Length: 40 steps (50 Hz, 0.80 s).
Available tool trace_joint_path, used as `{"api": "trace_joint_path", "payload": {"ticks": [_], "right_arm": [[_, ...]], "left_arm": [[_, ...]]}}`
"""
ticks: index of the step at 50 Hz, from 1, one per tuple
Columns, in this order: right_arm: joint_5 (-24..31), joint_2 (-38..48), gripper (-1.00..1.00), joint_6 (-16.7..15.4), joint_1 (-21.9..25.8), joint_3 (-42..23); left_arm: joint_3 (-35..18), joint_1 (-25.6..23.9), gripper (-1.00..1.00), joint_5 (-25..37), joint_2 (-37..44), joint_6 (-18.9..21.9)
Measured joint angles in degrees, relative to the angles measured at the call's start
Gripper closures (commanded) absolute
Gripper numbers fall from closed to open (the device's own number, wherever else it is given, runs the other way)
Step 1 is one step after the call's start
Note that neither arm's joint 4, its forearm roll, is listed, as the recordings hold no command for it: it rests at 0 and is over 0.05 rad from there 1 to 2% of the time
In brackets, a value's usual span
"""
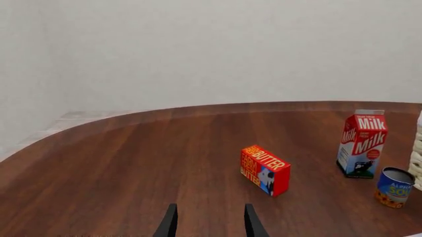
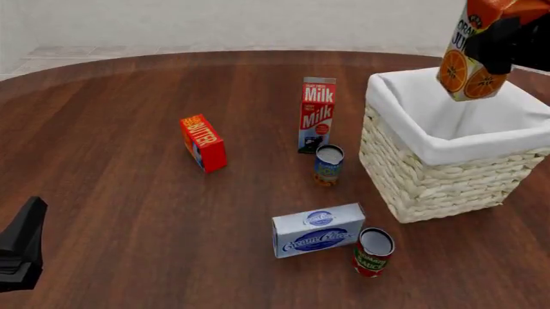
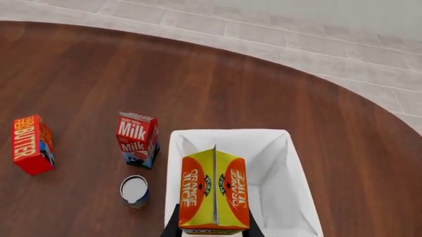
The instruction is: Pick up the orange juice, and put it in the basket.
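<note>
Orange juice: your yellow-and-orange gable-top carton [image 2: 471, 55] hangs in the air above the basket, at the table's far right, tilted a little in the front view; seen from the right wrist, its gable ridge [image 3: 214, 190] sits over the white lining.
Right gripper: your right gripper [image 2: 507, 48] is clamped on the orange juice, a dark finger [image 3: 173, 224] pressed to each side of the carton.
Basket: the large square pale wicker basket [image 2: 447, 180] with white cloth folded over its rim stands toward the table's right edge; you can see only white lining [image 3: 290, 197] inside it.
Milk: a red-and-white gable-top milk carton [image 2: 316, 116] stands upright just to the left of the basket, near the middle of the table.
Blue can: a small blue-and-yellow labelled can [image 2: 328, 165] stands just in front of the milk carton, close to the basket's left wall.
Butter: a small red-orange butter box [image 2: 203, 143] sits left of the milk carton, well apart from it.
Cream cheese: a white-and-blue box [image 2: 318, 230] lies flat toward the near edge, in front of the basket's left corner.
Red can: a red-and-green labelled can [image 2: 372, 251] stands just beside the box's right end.
Left gripper: your left gripper [image 1: 209, 224] is low by the near left corner of the wooden table [image 2: 112, 212], its fingers apart and holding nothing.
</note>
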Motion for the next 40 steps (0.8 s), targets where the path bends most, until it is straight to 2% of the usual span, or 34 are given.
{"api": "trace_joint_path", "payload": {"ticks": [22, 40], "right_arm": [[-3.6, 2.34, 1.0, -0.31, -2.58, 2.91], [-6.42, 4.66, 1.0, 1.24, -4.05, 4.4]], "left_arm": [[0.0, 0.03, -1.0, -0.02, 0.0, 0.04], [0.0, 0.1, -1.0, -0.03, 0.0, 0.03]]}}
